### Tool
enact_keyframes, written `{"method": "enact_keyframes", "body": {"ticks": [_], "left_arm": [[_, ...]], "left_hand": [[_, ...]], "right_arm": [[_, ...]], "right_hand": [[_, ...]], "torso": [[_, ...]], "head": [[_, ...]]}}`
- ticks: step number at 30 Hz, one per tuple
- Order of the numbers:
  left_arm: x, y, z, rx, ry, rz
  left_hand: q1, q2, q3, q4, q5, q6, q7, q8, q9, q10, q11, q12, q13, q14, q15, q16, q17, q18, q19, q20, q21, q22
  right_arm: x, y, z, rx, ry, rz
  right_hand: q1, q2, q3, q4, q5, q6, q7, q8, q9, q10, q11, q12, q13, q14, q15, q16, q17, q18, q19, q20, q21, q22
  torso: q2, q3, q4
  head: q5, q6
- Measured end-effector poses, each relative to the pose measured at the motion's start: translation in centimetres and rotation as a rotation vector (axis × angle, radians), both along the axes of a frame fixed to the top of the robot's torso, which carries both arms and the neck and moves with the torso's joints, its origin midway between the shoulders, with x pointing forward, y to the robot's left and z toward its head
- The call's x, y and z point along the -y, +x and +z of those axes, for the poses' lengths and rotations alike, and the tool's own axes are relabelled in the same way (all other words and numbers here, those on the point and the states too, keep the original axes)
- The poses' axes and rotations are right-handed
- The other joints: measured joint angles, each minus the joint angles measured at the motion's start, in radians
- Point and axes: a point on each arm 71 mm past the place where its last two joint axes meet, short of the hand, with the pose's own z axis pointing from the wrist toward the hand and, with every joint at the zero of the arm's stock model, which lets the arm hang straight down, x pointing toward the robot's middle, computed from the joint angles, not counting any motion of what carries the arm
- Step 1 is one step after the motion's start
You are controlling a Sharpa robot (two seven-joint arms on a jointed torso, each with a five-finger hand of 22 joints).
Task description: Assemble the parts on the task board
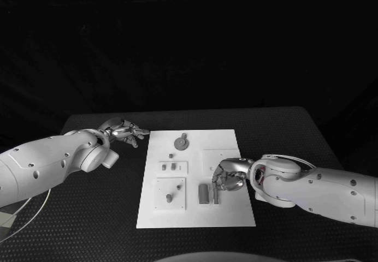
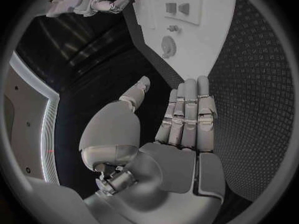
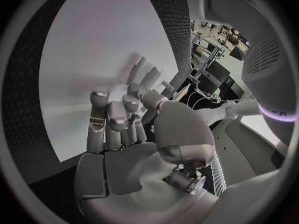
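The white board lies in the middle of the black table, with small grey parts on it: a round disc near its far end and two upright bars toward its near right. The right hand rests over the board's right side just beside the bars, fingers curled; whether it pinches anything, I cannot tell. The left hand hovers off the board's far left corner, fingers loosely spread, holding nothing.

left hand empty, task board beyond
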Motion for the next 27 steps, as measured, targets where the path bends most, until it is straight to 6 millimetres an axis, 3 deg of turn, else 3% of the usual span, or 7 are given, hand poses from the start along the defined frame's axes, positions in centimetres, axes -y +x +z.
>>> {"method": "enact_keyframes", "body": {"ticks": [4,25,27], "left_arm": [[0.00,0.00,0.00,0.000,0.000,0.000],[0.01,0.01,-0.01,-0.001,0.001,0.000],[0.02,0.01,-0.02,-0.001,0.002,0.000]], "left_hand": [[0.000,0.000,0.000,0.000,0.000,0.000,0.000,0.000,0.000,0.000,0.000,0.000,0.000,0.000,0.000,0.000,0.000,0.000,0.000,0.000,0.000,0.000],[0.000,0.000,0.000,0.000,0.000,0.000,0.000,0.000,-0.001,0.000,0.000,0.000,0.000,0.000,0.000,0.000,0.001,0.000,0.002,-0.002,0.000,0.000],[0.000,0.000,0.000,0.000,0.000,0.000,0.000,0.000,-0.001,0.000,0.000,0.000,0.000,0.000,0.000,0.000,0.001,0.000,0.002,-0.002,0.000,0.000]], "right_arm": [[-0.15,-0.04,-0.29,0.016,-0.011,0.005],[-0.25,-0.16,-0.54,0.074,-0.035,0.020],[-0.18,-0.17,-0.55,0.076,-0.033,0.017]], "right_hand": [[0.000,0.008,0.002,-0.008,0.000,0.002,-0.001,0.002,0.000,0.001,-0.002,0.000,0.000,0.000,0.000,0.000,0.000,0.000,0.000,0.000,0.000,0.000],[0.000,0.008,-0.003,-0.019,0.000,0.017,-0.008,0.012,0.000,0.007,-0.007,0.004,-0.002,0.004,-0.003,0.000,0.001,0.000,0.001,0.001,0.004,0.000],[-0.008,0.000,-0.006,-0.022,0.000,0.019,-0.007,0.018,0.001,0.007,-0.007,0.004,-0.003,0.004,-0.003,0.000,0.001,0.000,0.002,0.002,0.004,0.000]], "torso": [[0.000,0.0001,0.0000],[0.000,-0.0001,-0.0005],[0.000,0.0000,-0.0005]], "head": [[0.000,0.000],[-0.001,0.001],[-0.001,0.002]]}}
